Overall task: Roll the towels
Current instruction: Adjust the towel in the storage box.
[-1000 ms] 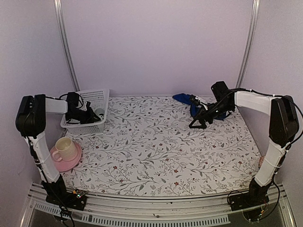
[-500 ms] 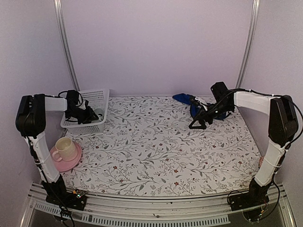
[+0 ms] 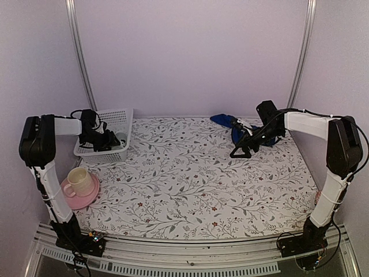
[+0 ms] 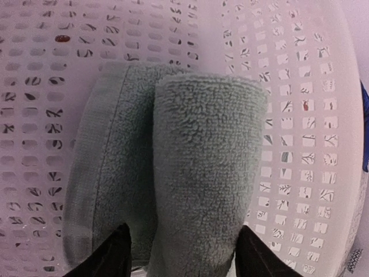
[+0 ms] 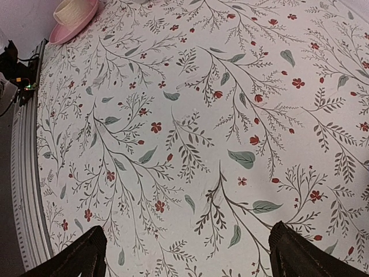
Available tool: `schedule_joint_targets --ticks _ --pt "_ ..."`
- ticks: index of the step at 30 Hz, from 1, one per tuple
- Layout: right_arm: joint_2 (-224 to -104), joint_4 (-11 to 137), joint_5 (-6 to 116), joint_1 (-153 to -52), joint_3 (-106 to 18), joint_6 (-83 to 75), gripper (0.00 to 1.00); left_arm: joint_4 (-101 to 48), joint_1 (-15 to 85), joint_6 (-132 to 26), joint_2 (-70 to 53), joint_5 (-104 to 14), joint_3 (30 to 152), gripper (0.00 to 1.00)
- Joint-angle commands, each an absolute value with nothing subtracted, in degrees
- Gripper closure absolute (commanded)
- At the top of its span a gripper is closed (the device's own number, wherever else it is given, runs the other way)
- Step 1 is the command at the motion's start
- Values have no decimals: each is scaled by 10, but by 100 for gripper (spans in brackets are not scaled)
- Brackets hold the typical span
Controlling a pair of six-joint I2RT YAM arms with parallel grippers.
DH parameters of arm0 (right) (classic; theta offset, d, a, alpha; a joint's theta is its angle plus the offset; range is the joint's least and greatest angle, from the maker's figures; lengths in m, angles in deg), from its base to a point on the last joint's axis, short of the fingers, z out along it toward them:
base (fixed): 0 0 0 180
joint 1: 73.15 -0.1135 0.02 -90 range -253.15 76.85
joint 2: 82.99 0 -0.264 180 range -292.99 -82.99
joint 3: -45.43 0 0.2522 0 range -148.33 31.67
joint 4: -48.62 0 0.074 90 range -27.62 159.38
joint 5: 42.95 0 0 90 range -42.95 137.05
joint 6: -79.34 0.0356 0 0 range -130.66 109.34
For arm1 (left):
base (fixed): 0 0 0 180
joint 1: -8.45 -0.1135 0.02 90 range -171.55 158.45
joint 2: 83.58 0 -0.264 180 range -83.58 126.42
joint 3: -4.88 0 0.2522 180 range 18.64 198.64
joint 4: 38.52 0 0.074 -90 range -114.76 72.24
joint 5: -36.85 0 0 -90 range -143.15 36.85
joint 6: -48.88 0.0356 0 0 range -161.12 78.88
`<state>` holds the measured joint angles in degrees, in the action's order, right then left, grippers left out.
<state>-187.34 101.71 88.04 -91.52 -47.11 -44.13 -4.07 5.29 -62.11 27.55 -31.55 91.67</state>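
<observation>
A small sage-green towel (image 4: 196, 167) lies rolled up inside the white plastic basket (image 4: 300, 115). My left gripper (image 4: 187, 257) hangs just over it, its dark fingertips (image 4: 112, 257) spread to either side of the roll's near end. In the top view this gripper (image 3: 112, 141) reaches into the basket (image 3: 118, 115) at the back left. The blue towel (image 3: 230, 124) lies crumpled at the back right of the table. My right gripper (image 3: 239, 151) hovers just in front of it, wide open, with only the floral tablecloth between its fingers (image 5: 75, 259).
A cream cup on a pink saucer (image 3: 79, 183) stands near the left arm's base, also seen at the far corner of the right wrist view as the saucer (image 5: 75, 14). The metal rail (image 5: 23, 173) marks the table's near edge.
The left gripper's jaws have spread apart around the green roll in the basket, and the wrist has shifted slightly back. The right arm has hardly moved.
</observation>
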Motion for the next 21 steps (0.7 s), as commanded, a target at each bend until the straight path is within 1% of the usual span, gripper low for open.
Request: schedule_joint_targets --ticks 1,7,10,14,21 --pt "-1883 1022 879 -919 -474 -447 1 -45 60 -612 243 -335 922 33" --pt "-1881 1021 877 -920 -474 -447 1 -16 94 -601 232 -395 950 22" --pt "-1879 1022 877 -920 -474 -448 1 15 119 -591 242 -452 977 21" --pt "-1876 1023 877 -920 -475 -447 1 57 144 -584 260 -524 1007 22" --pt "-1874 1023 881 -920 -474 -447 1 88 181 -577 277 -605 1025 27"
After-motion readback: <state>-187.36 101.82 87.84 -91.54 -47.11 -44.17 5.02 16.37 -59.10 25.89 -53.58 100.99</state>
